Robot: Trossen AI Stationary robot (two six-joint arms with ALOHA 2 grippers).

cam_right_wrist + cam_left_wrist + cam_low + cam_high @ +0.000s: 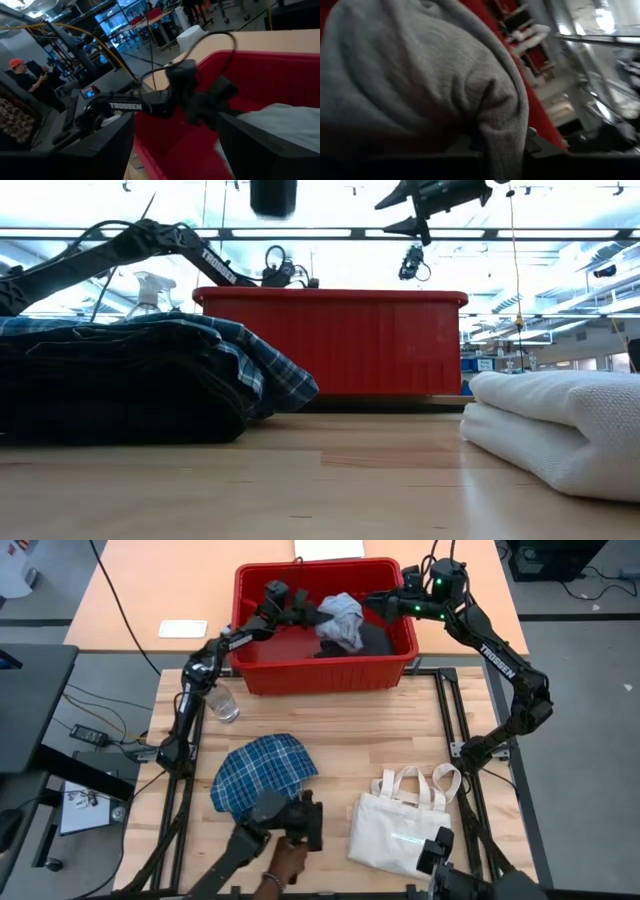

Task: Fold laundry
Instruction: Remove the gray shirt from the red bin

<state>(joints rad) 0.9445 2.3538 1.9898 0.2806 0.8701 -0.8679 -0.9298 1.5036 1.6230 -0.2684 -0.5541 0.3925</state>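
A red bin (325, 668) stands at the table's far edge. In it lie a light grey garment (340, 618) and a dark garment (372, 640) beside it. My left gripper (312, 612) reaches into the bin from the left and is shut on the grey garment, which fills the left wrist view (420, 75). My right gripper (175, 150) hangs open above the bin's right part (378, 602), touching nothing. A blue-and-white plaid garment (262, 772) lies folded on the table near the front. My left gripper pinches a bunched fold of the light grey garment (502, 137) between its two fingers, coming in level from the table's left side. How many layers it holds cannot be told. The rest of the garment rests in the bin, against the dark garment.
A cream tote bag (405, 822) lies at the front right. A clear spray bottle (222, 700) stands left of the bin. A person's hand (285, 862) holds a dark device (292, 820) at the near edge, above the table.
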